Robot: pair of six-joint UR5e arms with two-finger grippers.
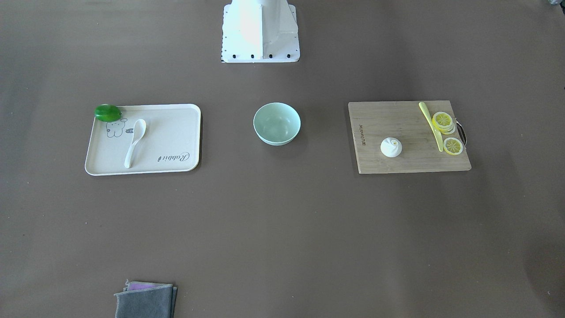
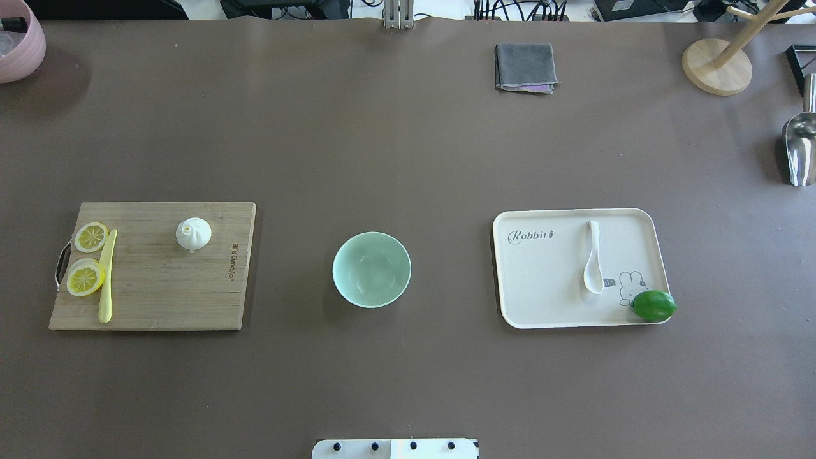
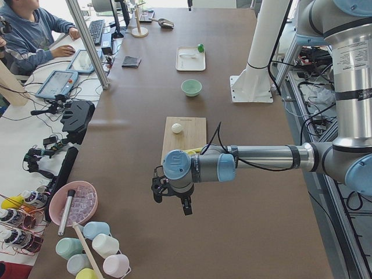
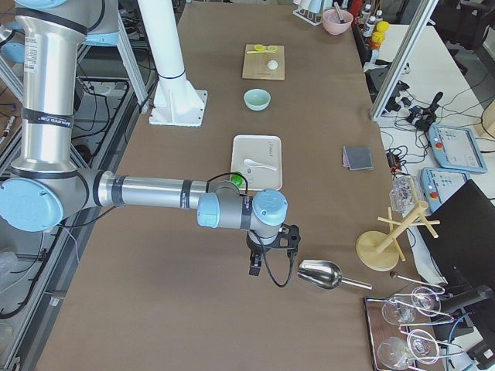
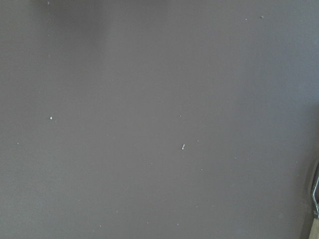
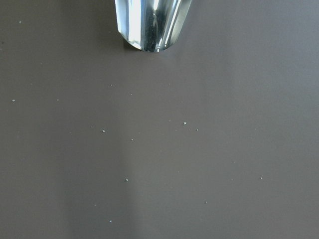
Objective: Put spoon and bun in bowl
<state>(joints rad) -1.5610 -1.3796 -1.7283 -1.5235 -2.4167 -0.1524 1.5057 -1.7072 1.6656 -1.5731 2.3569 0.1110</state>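
Note:
The pale mint-green bowl (image 2: 371, 269) (image 1: 276, 123) stands empty at mid-table. The white spoon (image 2: 593, 258) (image 1: 134, 142) lies on a cream tray (image 2: 548, 293) to the robot's right of the bowl. The white bun (image 2: 193, 233) (image 1: 391, 147) sits on a wooden cutting board (image 2: 166, 293) to the robot's left of it. My left gripper (image 3: 172, 200) hangs over bare table beyond the board, seen only in the exterior left view. My right gripper (image 4: 268, 267) hangs over bare table beyond the tray, seen only in the exterior right view. Both are open.
A green lime (image 2: 653, 305) sits on the tray's corner. Lemon slices (image 2: 86, 278) and a pale-yellow knife (image 2: 106, 275) lie on the board. A metal scoop (image 4: 321, 273) lies near the right gripper. A folded grey cloth (image 2: 524, 67), a pink bowl (image 2: 19, 48) and a wooden stand (image 2: 717, 67) are at the far edge.

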